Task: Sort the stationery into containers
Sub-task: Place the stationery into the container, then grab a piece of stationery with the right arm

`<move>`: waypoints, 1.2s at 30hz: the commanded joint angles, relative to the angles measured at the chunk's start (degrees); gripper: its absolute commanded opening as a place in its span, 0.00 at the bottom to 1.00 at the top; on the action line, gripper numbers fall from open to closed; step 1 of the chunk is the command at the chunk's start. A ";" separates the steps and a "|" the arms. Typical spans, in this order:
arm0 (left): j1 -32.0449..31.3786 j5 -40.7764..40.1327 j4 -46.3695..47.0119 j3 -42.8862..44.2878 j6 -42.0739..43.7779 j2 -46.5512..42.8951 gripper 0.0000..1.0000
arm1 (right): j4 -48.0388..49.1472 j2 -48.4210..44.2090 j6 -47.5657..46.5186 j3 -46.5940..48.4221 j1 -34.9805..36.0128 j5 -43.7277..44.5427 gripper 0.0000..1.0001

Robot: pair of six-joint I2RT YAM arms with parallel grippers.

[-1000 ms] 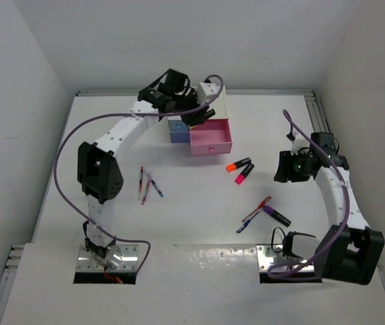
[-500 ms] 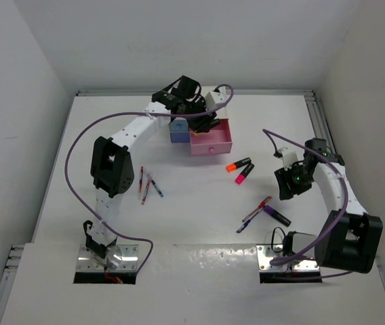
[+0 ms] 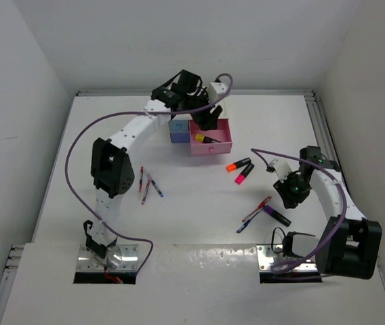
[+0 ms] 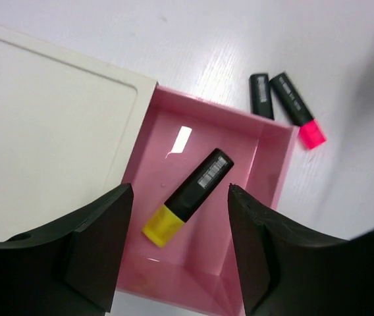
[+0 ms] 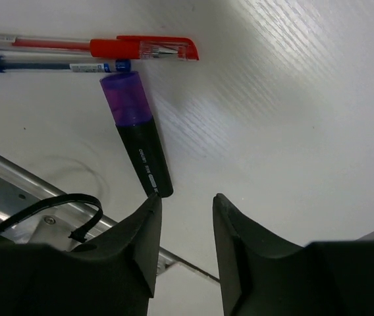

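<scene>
Right gripper [image 5: 186, 201] half-spread, empty, beside purple highlighter [image 5: 136, 135] near table's near edge, right side; light, stiff, slick, so I'd pinch mid black barrel. Left gripper [image 4: 180, 189] wide over yellow highlighter [image 4: 188, 196] in pink drawer [image 4: 203, 253]

Glossy pink plastic drawer [image 4: 200, 128] throws back a glare below the left pincer [image 4: 179, 189], its fingers [image 4: 101, 237] matt black; under the right pincer [image 5: 186, 197], a finely ribbed white bench [image 5: 292, 99] and purple highlighter [image 5: 137, 131], cap translucent.

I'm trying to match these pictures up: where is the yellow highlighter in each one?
Top external: the yellow highlighter lies in the pink drawer, upper middle.
Left wrist: centre of the picture, on that drawer's floor.
Right wrist: not in it.
Shared landmark: the pink drawer.
</scene>
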 commanded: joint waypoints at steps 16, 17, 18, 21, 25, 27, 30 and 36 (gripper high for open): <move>15.97 9.78 15.02 -17.51 -22.60 -28.59 0.69 | 7.01 4.99 6.71 -6.56 13.44 1.90 0.55; 16.41 9.96 15.20 -18.31 -22.78 -29.13 0.69 | 8.15 4.90 7.93 -7.35 13.97 2.52 0.55; 17.28 9.96 15.20 -19.01 -22.87 -29.75 0.69 | 10.34 4.64 8.29 -8.92 15.37 3.04 0.55; 18.96 10.22 15.73 -21.39 -23.48 -31.77 0.69 | 15.53 4.20 9.87 -12.35 17.66 5.68 0.54; 20.45 10.84 16.43 -23.41 -24.27 -32.56 0.69 | 19.85 4.81 10.93 -14.47 19.16 8.49 0.48; 20.81 11.19 16.43 -24.03 -24.45 -32.74 0.69 | 20.82 5.34 10.93 -14.74 19.25 9.20 0.41; 21.24 11.19 16.87 -24.82 -24.19 -33.09 0.69 | 19.42 4.20 10.50 -13.95 19.16 9.55 0.28; 21.86 10.75 17.83 -28.32 -22.26 -34.93 0.69 | 9.40 -4.59 4.87 -3.60 17.67 7.62 0.05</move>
